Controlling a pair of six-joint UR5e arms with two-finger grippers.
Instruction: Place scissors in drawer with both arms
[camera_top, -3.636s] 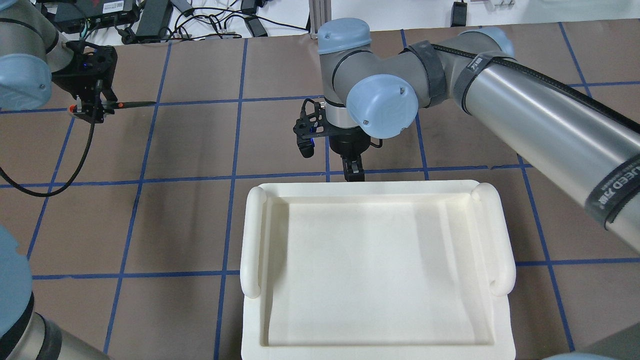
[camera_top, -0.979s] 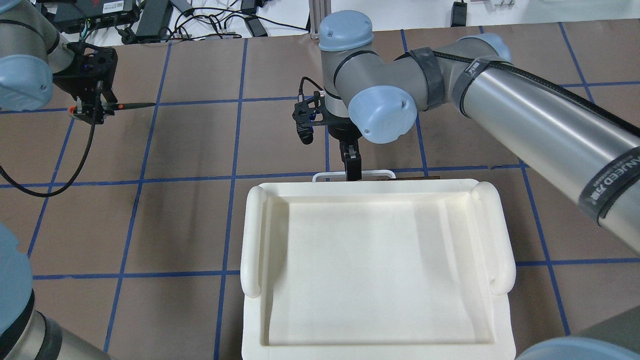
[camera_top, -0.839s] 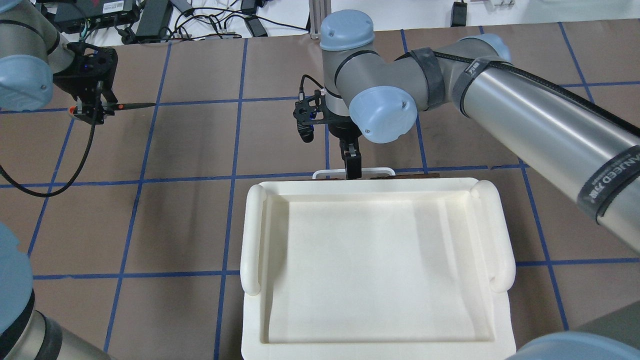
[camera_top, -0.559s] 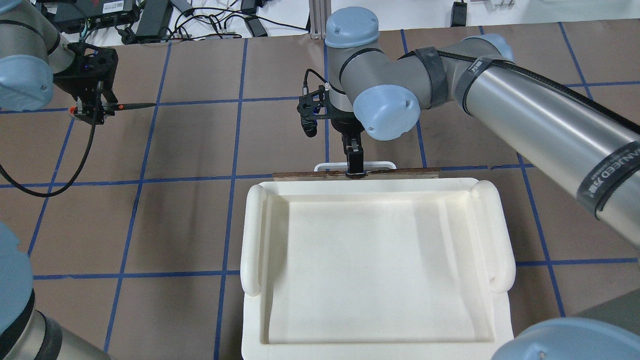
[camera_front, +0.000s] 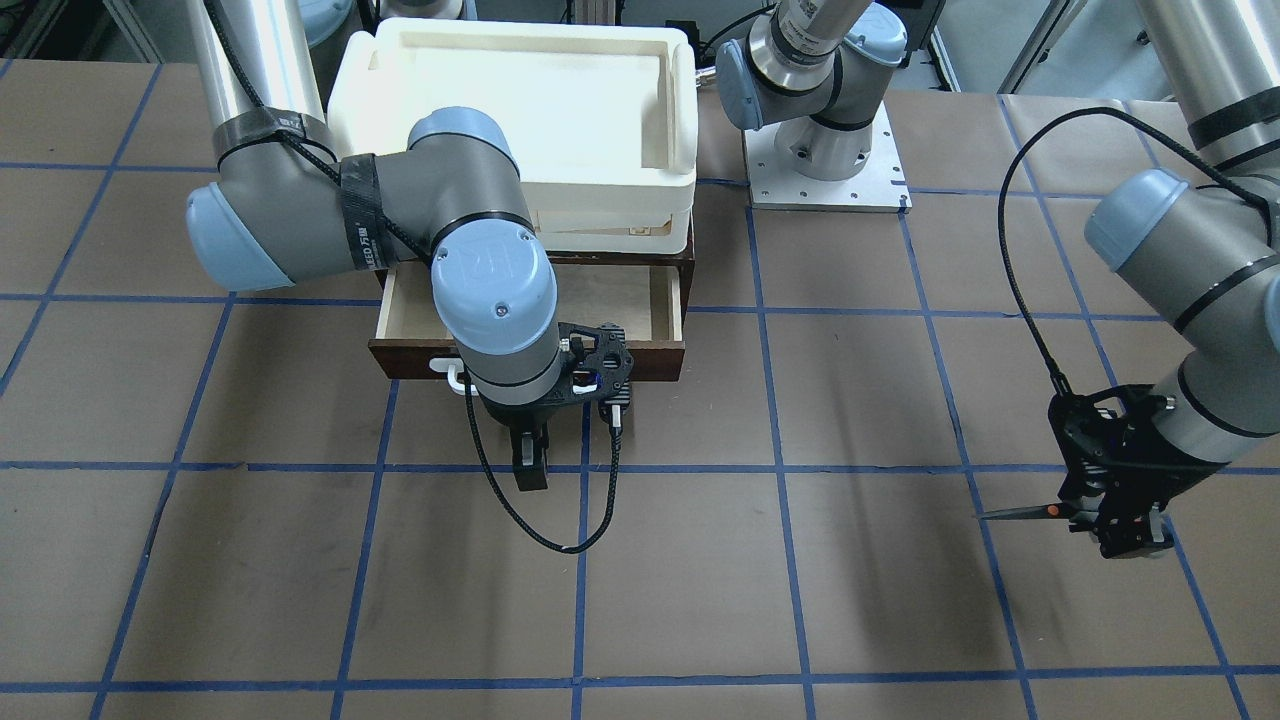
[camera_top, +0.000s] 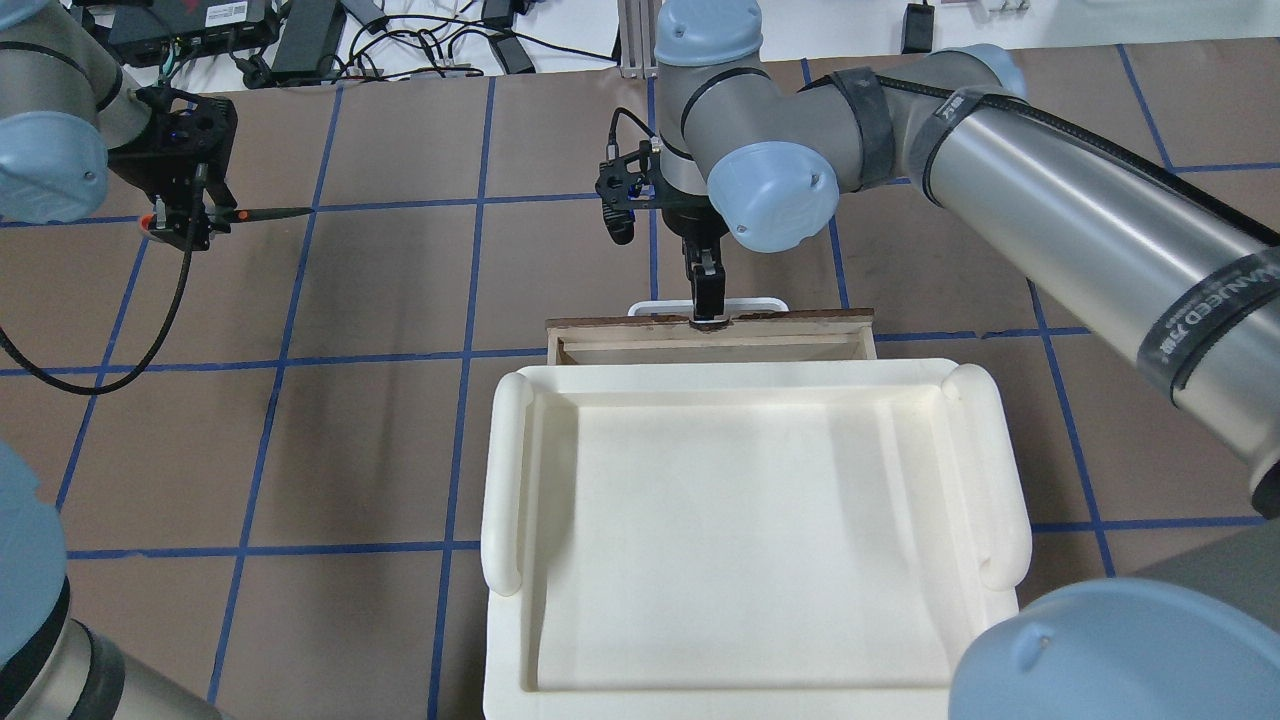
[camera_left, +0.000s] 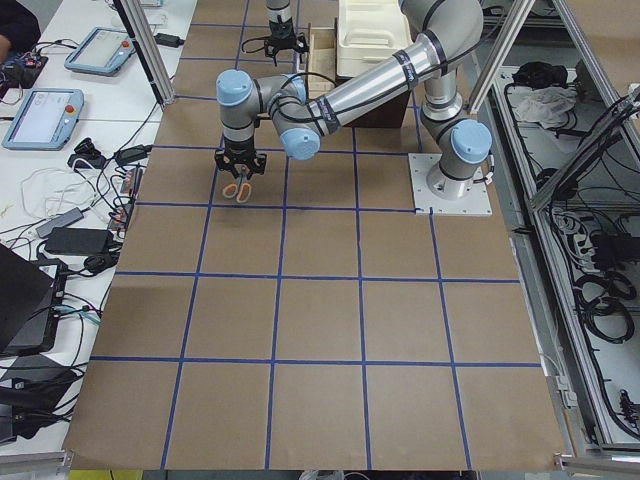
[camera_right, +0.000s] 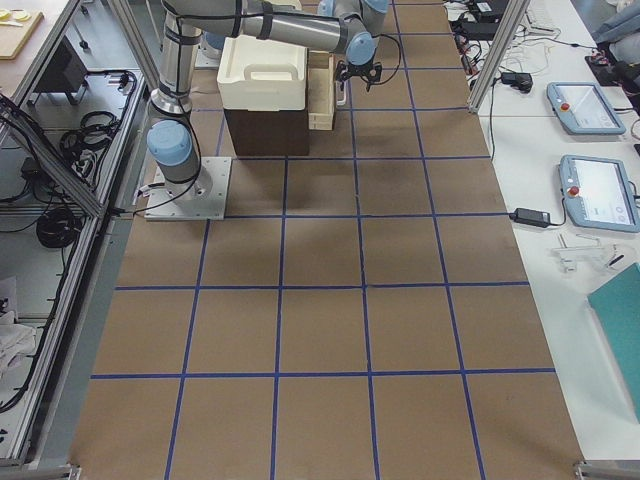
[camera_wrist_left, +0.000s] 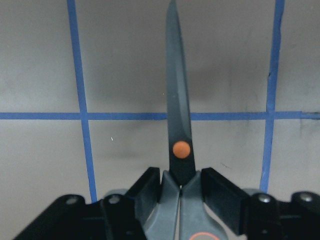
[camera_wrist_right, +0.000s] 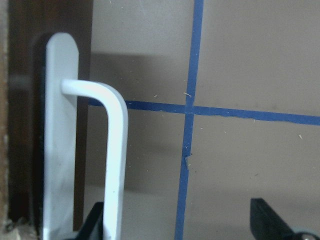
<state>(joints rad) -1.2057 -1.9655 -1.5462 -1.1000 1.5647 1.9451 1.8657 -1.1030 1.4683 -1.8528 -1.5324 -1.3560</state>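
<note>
Where the table (camera_top: 380, 450) lies closest to the robot's base, a cream-white bin (camera_top: 505, 470) sits on top of a dark brown cabinet (camera_right: 265, 132). Just beyond the bin's far edge the drawer (camera_top: 620, 324) stands partway out. Its pale plywood inside shows as a narrow strip from above and as a wider open box in the front-facing view.

At the drawer's front, the right gripper (camera_top: 708, 300) points down at the middle of the white bar handle (camera_top: 760, 303). Its wrist camera shows the jaws set wide apart, with the bar running down close beside one finger (camera_wrist_right: 97, 222) and the other finger well off to the side. Whether that finger actually presses on the bar cannot be told.

Farther out and well off to the robot's left, apart from the drawer, the left gripper (camera_top: 185, 222) hangs above the brown paper. It is clamped tight on the scissors (camera_top: 260, 211), gripping them just behind the orange pivot dot (the wrist view makes this plain). The blades are closed and lie level, their tip pointing across the table toward the right arm's side, and the orange-lined handles stick out behind the fingers.
</note>
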